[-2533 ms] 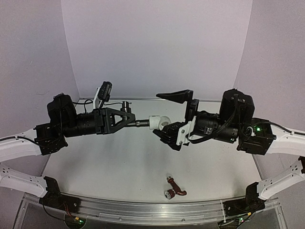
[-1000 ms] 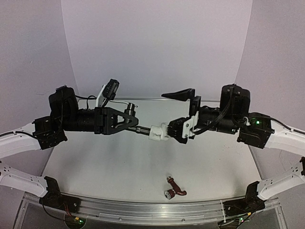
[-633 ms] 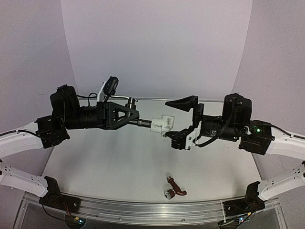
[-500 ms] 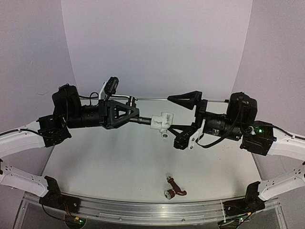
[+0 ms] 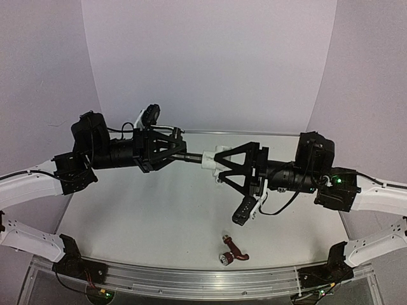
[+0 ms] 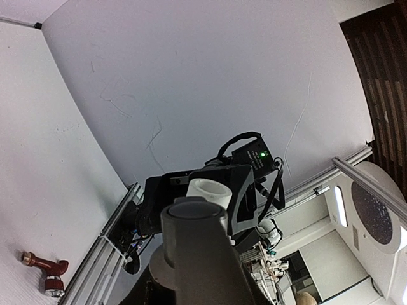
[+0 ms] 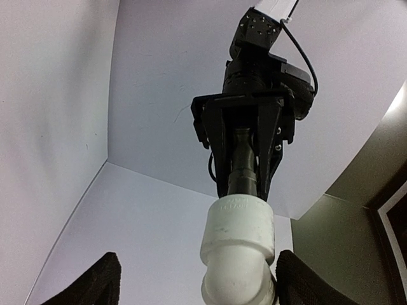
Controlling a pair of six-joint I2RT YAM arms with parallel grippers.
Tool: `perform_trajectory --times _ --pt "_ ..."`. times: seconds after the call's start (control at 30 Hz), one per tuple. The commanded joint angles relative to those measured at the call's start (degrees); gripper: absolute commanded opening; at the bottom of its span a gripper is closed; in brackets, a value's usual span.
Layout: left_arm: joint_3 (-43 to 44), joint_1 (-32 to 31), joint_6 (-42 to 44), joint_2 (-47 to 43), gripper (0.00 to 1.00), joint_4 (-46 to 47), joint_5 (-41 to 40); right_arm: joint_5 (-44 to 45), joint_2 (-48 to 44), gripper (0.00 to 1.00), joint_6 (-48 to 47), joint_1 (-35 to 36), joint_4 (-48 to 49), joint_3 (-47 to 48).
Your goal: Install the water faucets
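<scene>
A pale, matte counter (image 5: 159, 216) sits inside a three-sided booth of plain white panels: a back wall (image 5: 210, 63), a left wall (image 5: 38, 76) and a right wall (image 5: 375, 82), all evenly lit with a faint lilac cast. An aluminium rail (image 5: 191, 279) runs along the counter's near edge. Beyond the booth, the left wrist view shows a dark slatted surface (image 6: 381, 70), a long strip light (image 6: 338, 198) and a round fixture (image 6: 375, 213).
</scene>
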Motion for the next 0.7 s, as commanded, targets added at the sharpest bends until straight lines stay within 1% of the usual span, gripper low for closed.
perform_trajectory --times 0.0,0.07,0.17,0.3,0.5,0.57,0.67 --pt "2.12 0.2 -2.65 0.15 0.0 6.44 1.76 -2.33 2.12 0.72 -9.42 0.03 3.51 2.56" --pt "2.27 0.2 -3.0 0.47 0.0 6.75 2.44 -2.25 2.8 0.66 -9.66 0.01 3.64 3.2" --pt "2.26 0.2 -2.93 0.59 0.0 6.92 2.91 -2.6 3.4 0.55 -9.27 0.04 3.81 3.87" --pt "1.5 0.2 -0.69 -0.13 0.0 6.94 2.05 -2.95 3.21 0.42 -5.58 0.05 3.82 4.22" --pt "1.82 0.2 3.1 0.17 0.0 5.74 2.03 -1.74 4.03 0.36 2.54 0.04 3.82 7.46" --pt "2.69 0.2 4.55 1.22 0.0 4.46 3.04 -1.41 4.46 0.34 6.67 0.01 3.79 9.22" --pt "3.52 0.19 7.62 2.1 0.0 3.48 4.19 -0.97 5.19 0.32 16.78 0.01 3.03 12.5"
